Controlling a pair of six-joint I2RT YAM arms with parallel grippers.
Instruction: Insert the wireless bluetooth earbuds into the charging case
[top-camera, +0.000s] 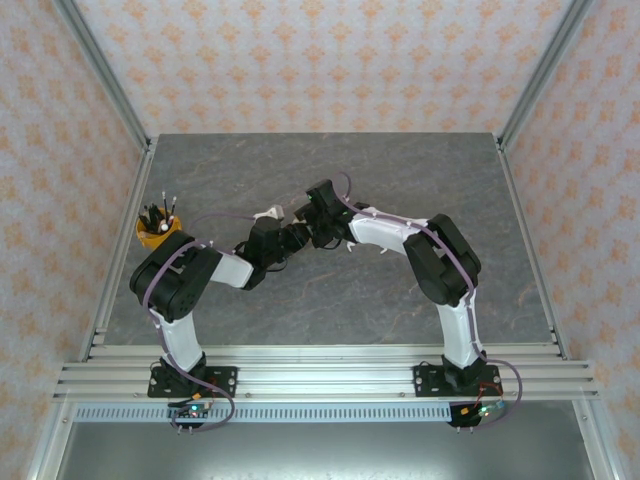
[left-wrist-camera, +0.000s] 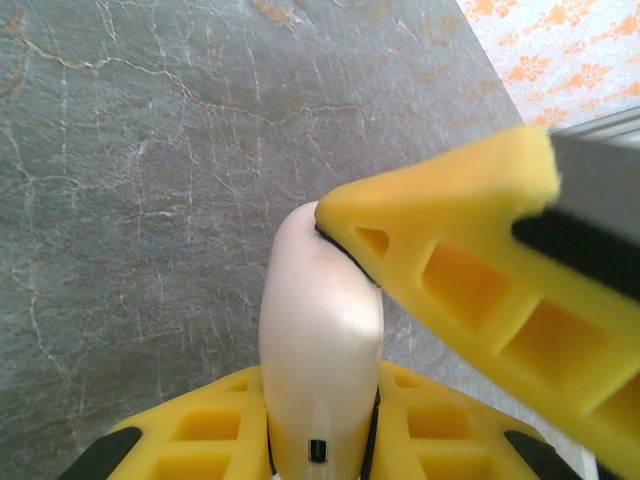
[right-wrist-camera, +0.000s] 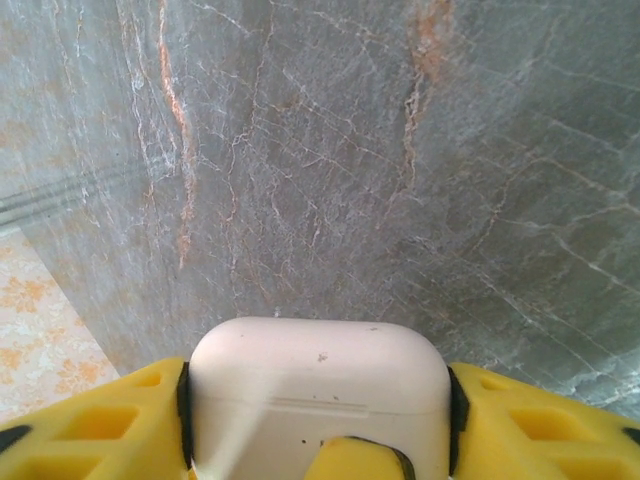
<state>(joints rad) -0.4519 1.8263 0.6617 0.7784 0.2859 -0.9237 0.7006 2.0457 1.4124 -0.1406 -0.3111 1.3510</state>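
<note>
Grey marbled table (top-camera: 400, 170), left arm (top-camera: 180, 285) and right arm (top-camera: 445, 265) bent inward, left gripper (top-camera: 285, 242) and right gripper (top-camera: 308, 228) meeting mid-table, yellow cup (top-camera: 157, 232) of pens at left edge, small white object (top-camera: 268, 213) beside left gripper, patterned walls (top-camera: 320, 60).

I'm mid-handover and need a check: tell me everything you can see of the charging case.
The charging case is a white, smooth, pebble-shaped box that looks like plastic, with rounded corners. Its lid is shut, and a thin seam runs across the broad face. A small dark slot shows on one narrow edge. Both arms hold it above the grey stone-look table. The right gripper grips its two ends, and the left gripper is shut across its flat faces.
</note>
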